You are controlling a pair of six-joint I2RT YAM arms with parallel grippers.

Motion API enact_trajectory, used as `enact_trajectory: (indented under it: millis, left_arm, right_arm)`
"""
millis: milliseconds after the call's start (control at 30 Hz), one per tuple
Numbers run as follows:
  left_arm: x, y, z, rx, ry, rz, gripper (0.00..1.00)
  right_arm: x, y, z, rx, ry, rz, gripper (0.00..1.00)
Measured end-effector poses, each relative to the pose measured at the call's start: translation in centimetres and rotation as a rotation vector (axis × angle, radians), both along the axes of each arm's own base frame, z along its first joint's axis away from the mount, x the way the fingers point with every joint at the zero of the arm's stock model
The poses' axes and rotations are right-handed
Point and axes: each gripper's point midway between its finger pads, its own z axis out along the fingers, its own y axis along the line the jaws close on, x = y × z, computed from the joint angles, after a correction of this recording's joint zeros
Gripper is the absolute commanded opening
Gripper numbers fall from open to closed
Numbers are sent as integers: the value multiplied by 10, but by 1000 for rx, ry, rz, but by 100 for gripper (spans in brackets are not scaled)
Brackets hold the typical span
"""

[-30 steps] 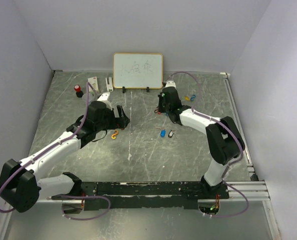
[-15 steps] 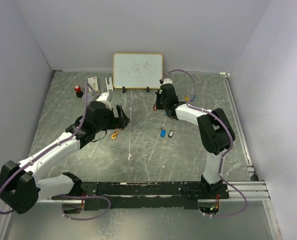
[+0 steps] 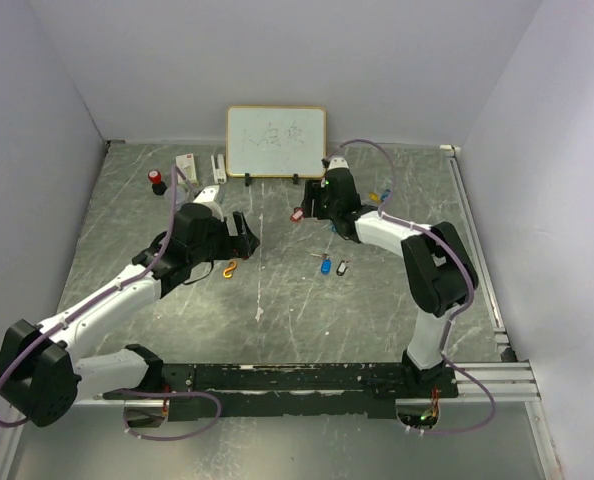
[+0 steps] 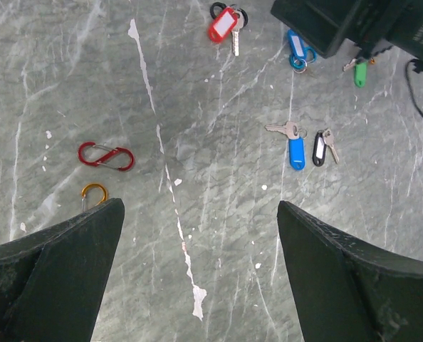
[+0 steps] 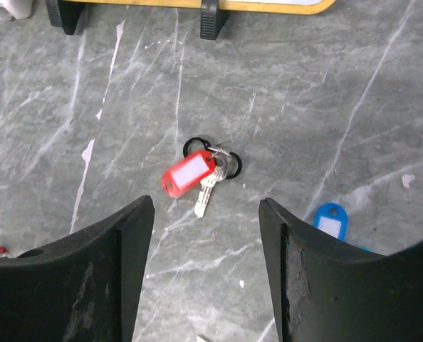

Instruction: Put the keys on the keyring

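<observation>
Inspection of the top view found the left gripper (image 3: 245,232) spread wide and empty over the table (image 3: 277,330); the right gripper (image 3: 315,208) stood near the whiteboard (image 3: 276,141); the red-tagged key (image 3: 298,214) lay on the table just at its 9 o'clock; the blue-tagged key (image 3: 325,266) and black-tagged key (image 3: 342,268) lay side by side at its 6 o'clock; an orange clip (image 3: 230,268) lay at the left gripper's 7 o'clock.

Left wrist view: fingers parted, nothing between them; a red S-clip (image 4: 106,156) sat at 10 o'clock; the green-tagged key (image 4: 359,71) sat at 2 o'clock.

Right wrist view: jaws apart, gripping nothing; the red-tagged key lay flat at 12 o'clock beyond the fingertips, joined to black rings (image 5: 213,157); a second blue tag (image 5: 330,221) lay at 4 o'clock.
</observation>
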Motion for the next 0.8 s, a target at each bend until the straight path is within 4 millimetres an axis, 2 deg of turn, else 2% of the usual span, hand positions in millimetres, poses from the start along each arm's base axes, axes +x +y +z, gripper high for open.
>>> enact_trajectory:
  millis: [167,267,367,533,633,800]
  left_arm:
    - [1,0,-4,0,3,2,100]
    - [0,0,-9,5,11,2,100]
    - [0,0,-17,9,21,0,100]
    - [-1,-3,-28,8,36,-15,100]
    - [-1,-4,-30,7,37,-17,100]
    - [-1,-4,-30,5,33,-15,100]
  right_arm:
    - [-24,-10,27,5,-24,-6,61]
    - [-44,-16,34,1,-18,-13,61]
    - [-73,-20,17,-19,34,-4,61]
    - [-117,-36,-29,-85,167,10,58]
    - [-127,-42,-42,-106,205,8,56]
    - [-128,-44,-43,-109,211,7,51]
